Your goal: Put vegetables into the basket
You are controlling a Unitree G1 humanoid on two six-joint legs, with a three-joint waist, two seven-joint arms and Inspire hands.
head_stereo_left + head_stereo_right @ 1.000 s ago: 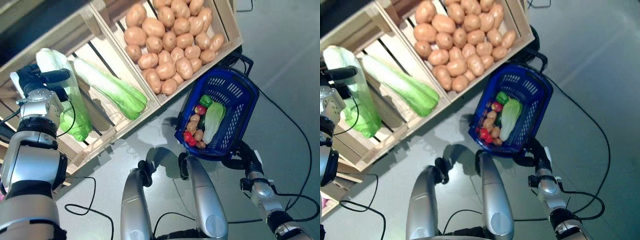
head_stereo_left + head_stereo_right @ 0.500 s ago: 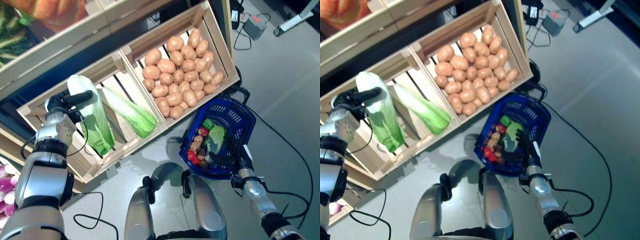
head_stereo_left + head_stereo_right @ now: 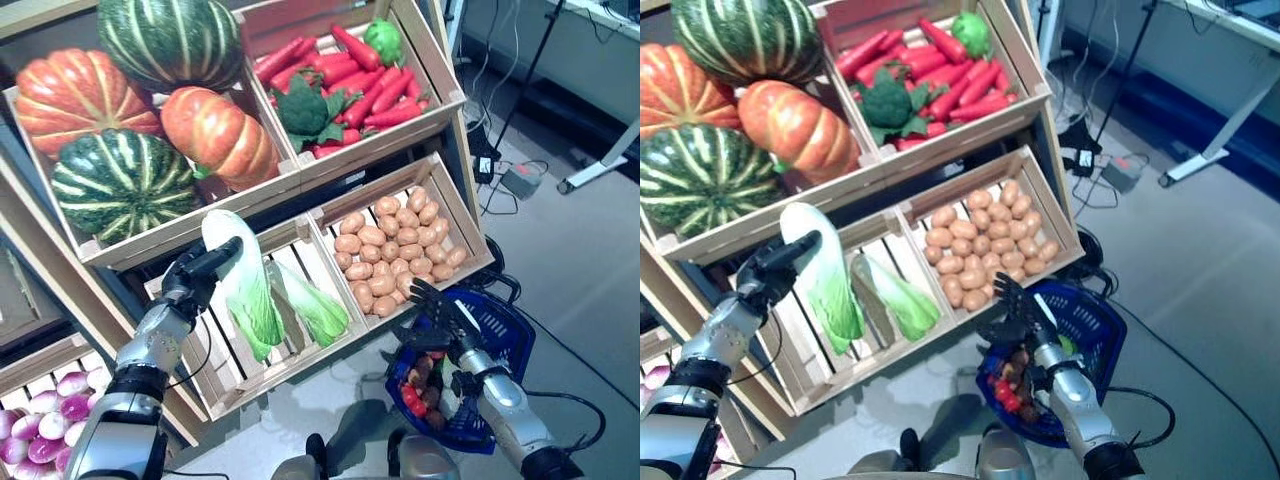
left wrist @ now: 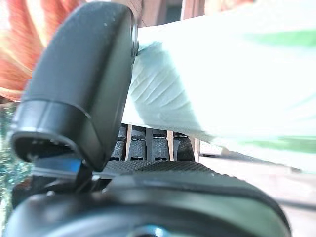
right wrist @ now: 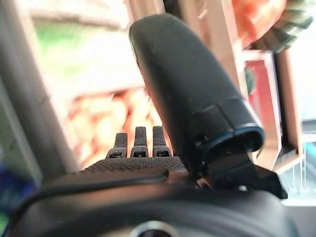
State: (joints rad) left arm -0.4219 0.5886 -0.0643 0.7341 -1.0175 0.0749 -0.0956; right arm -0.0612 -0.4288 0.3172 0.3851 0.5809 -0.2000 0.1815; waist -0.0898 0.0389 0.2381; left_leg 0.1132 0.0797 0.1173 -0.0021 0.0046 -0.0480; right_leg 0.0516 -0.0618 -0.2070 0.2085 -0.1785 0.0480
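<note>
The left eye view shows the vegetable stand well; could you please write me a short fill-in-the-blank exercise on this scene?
1. The left hand grips a ____.
2. The blue basket stands on the ____.
3. The right hand, fingers spread, holds ____.
4. The crate nearest the basket holds ____.

Missing words: cabbage; floor; nothing; potatoes

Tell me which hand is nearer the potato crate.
Right. The right hand hovers open just below the potato crate, above the blue basket. The left hand grips a cabbage one crate over.
</note>
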